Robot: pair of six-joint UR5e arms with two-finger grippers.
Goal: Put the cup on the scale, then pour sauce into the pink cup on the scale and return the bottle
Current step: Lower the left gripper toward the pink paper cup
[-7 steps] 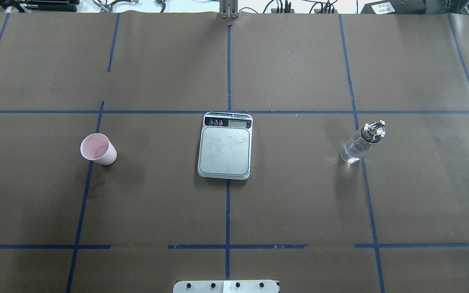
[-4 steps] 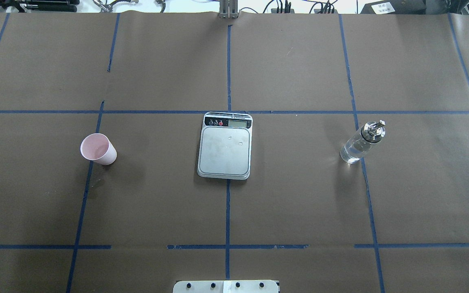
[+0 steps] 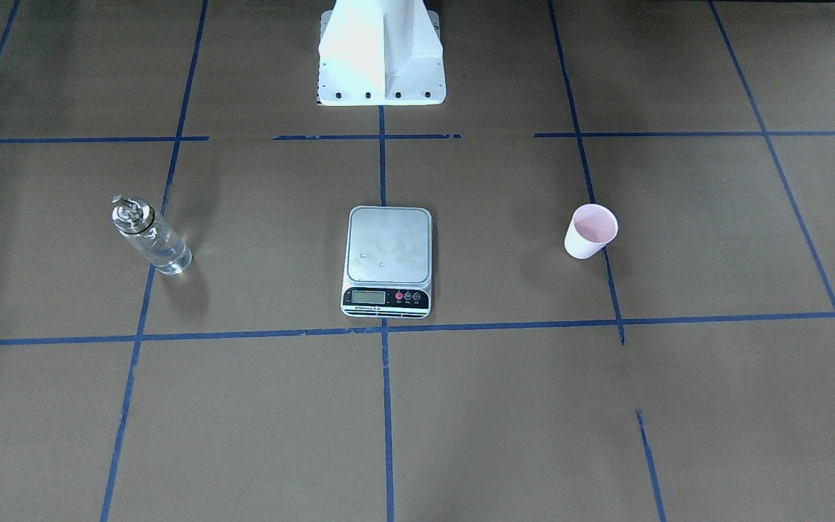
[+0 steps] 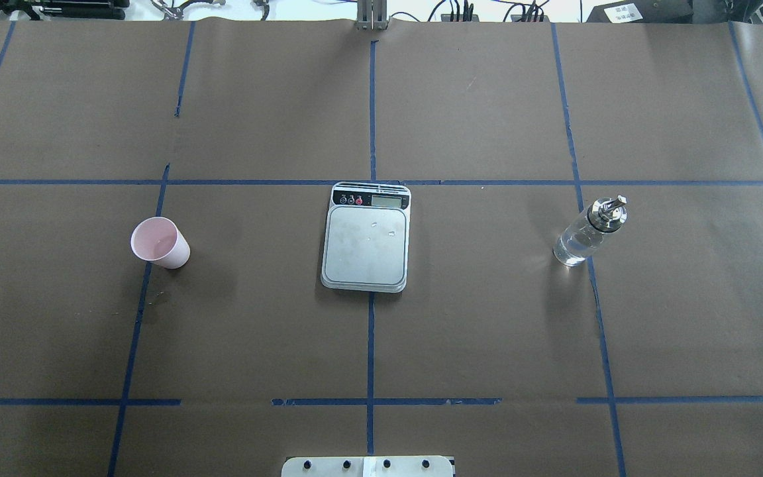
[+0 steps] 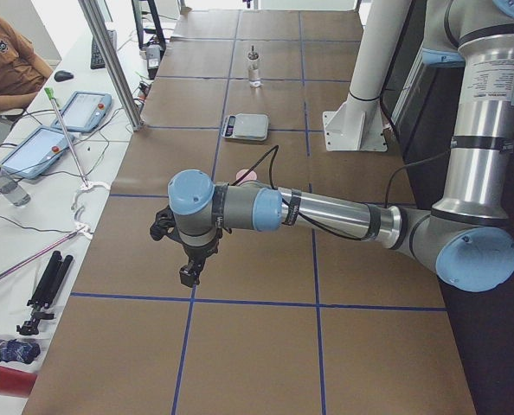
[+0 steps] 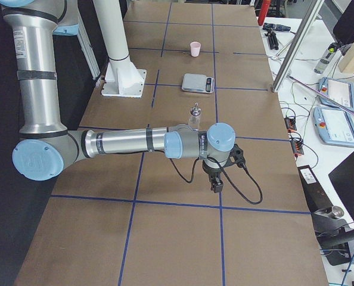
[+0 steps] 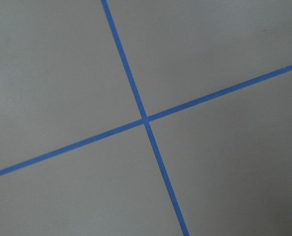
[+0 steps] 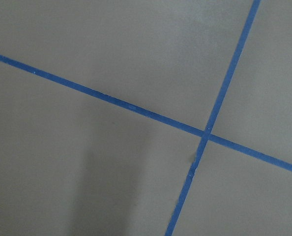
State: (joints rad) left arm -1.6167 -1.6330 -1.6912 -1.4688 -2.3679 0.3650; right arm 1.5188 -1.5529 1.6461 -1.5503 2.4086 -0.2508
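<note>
Silver scale [image 4: 365,248] carries no cup yet; bottle [image 4: 583,235] stands well to its right, cup [image 4: 159,242] well to its left. My left gripper [image 5: 190,272] and right gripper [image 6: 216,183] hang far from the scale, jaws: can't tell. Left should pinch cup wall gently, land it centred.

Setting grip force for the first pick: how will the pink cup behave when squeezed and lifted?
The cup looks like thin paper and appears empty, so it is probably very light and would crumple under a firm pinch. It stands upright on its narrower base, so a sideways nudge would likely slide or tip it.
</note>
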